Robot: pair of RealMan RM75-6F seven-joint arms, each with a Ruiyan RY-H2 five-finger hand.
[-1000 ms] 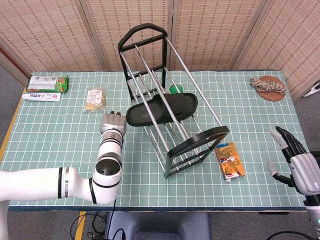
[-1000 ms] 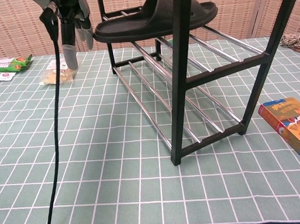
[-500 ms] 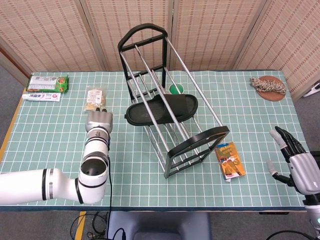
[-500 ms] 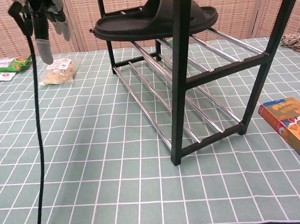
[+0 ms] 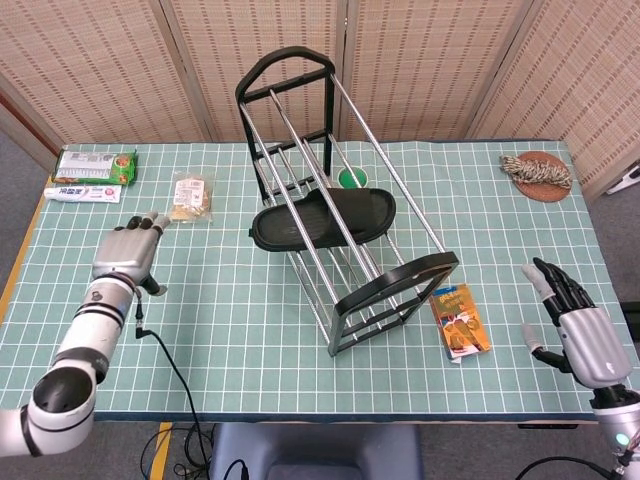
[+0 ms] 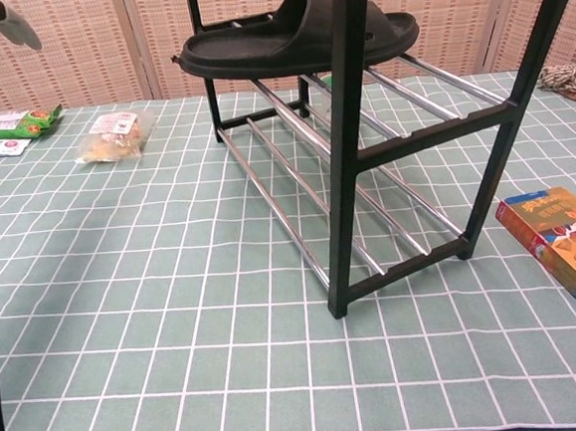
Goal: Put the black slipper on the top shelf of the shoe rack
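— Since the black slipper (image 5: 323, 219) lies across the middle rails of the shoe rack (image 5: 395, 291), which step would you say is in hand?

— The placing looks finished to me. In the chest view the slipper sits flat on the middle bars, sole down, with nothing touching it. I judge this to be the pull-back after the release.

— And the hands?

— The left hand (image 5: 129, 259) hangs over the table (image 5: 250, 320) well to the left of the rack, near the snack bag (image 5: 190, 196), fingers spread and holding nothing. The right hand (image 5: 577, 327) is at the near right corner, beyond the orange box (image 5: 460, 320), also spread and empty.

— Anything that could still go wrong with the slipper?

— One end overhangs the outer rail on the left side, so I'd guess a knock could tip it. But it seems settled, resting on several bars.

— So what does the next move call for?

— Little, I think. The left arm only needs to keep away from the rack and come to rest; its dangling cable (image 5: 168, 352) should stay away from the frame. No fresh grasp seems needed.
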